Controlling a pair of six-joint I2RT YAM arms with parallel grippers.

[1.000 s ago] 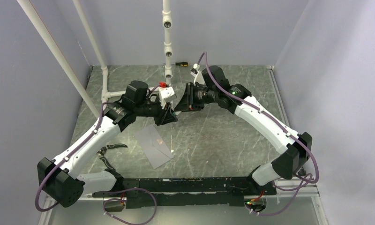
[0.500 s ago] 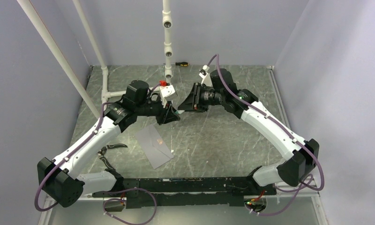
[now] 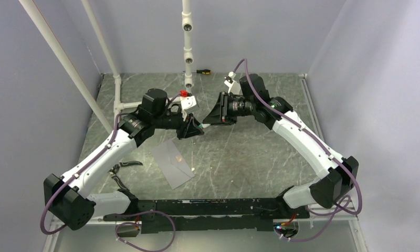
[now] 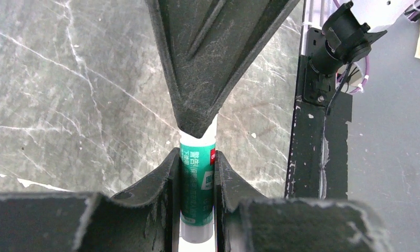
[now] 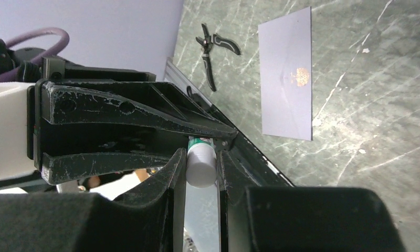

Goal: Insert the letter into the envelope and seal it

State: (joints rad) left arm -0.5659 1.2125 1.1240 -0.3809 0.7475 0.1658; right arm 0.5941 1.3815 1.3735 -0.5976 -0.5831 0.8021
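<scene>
A green glue stick (image 4: 197,184) with a white cap (image 5: 201,168) hangs in the air between both grippers, above the table's middle. My left gripper (image 4: 197,157) is shut on its green body. My right gripper (image 5: 201,157) faces it head-on and is shut on the white cap. From above, the left gripper (image 3: 196,128) and right gripper (image 3: 210,122) meet tip to tip. The grey envelope (image 3: 172,163) lies flat on the table to the near left, also in the right wrist view (image 5: 286,73), with a small orange spot on its face. The letter is hidden.
Black pliers (image 3: 125,169) lie left of the envelope. A screwdriver (image 3: 202,71) rests by the back wall. White pipes (image 3: 187,47) stand at the back and left. A black rail (image 3: 208,207) runs along the near edge.
Both grippers have drifted a little to the right together, still joined on the glue stick. The right forearm has shifted a little outward. The envelope has not moved.
</scene>
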